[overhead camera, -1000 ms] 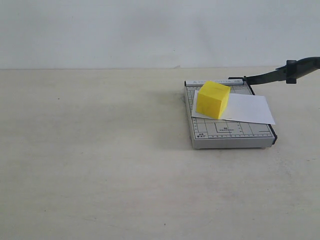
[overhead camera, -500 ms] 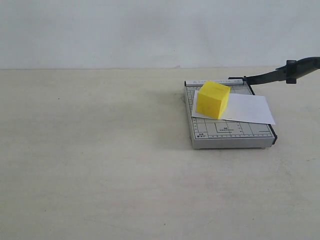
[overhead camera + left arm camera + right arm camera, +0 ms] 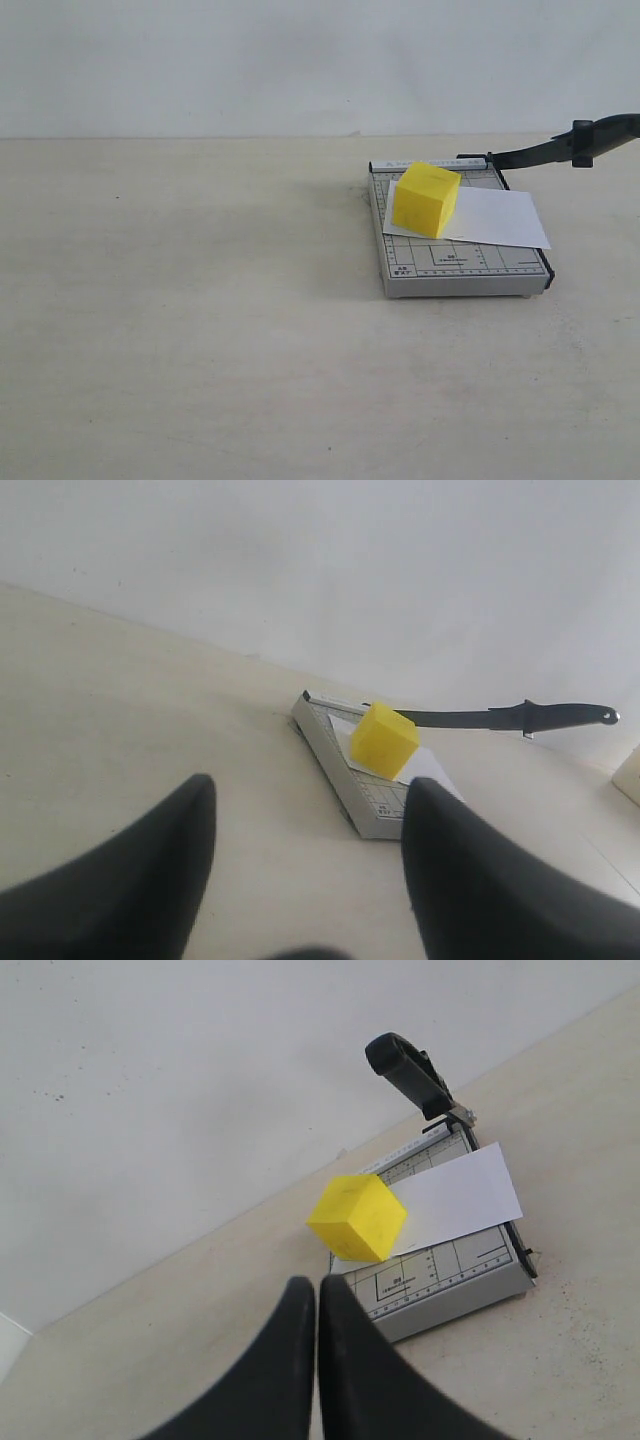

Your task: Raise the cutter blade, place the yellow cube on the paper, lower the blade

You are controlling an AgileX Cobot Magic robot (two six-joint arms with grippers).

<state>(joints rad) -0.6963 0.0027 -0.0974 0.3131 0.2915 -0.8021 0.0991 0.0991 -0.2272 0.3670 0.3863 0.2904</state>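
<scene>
Holds the left hand [image 3: 310, 785] wide and empty, the right hand [image 3: 317, 1285] narrow, pinching nothing. Shows the yellow cube [image 3: 426, 200] resting on the left end of the paper [image 3: 500, 218], and the cutter blade [image 3: 545, 152] raised, handle tip cropped in the exterior view.

The blade [image 3: 535, 152] runs off the exterior view's right edge; the cube [image 3: 427, 199] rests on the left end of the paper [image 3: 497, 218].

The cube [image 3: 426, 199] is bright yellow, the paper [image 3: 500, 218] plain white, the cutter base [image 3: 455, 268] grey with fine dark grid lines, the cutter blade [image 3: 540, 153] black, the bench [image 3: 200, 300] pale beige, the wall [image 3: 250, 60] off-white.
</scene>
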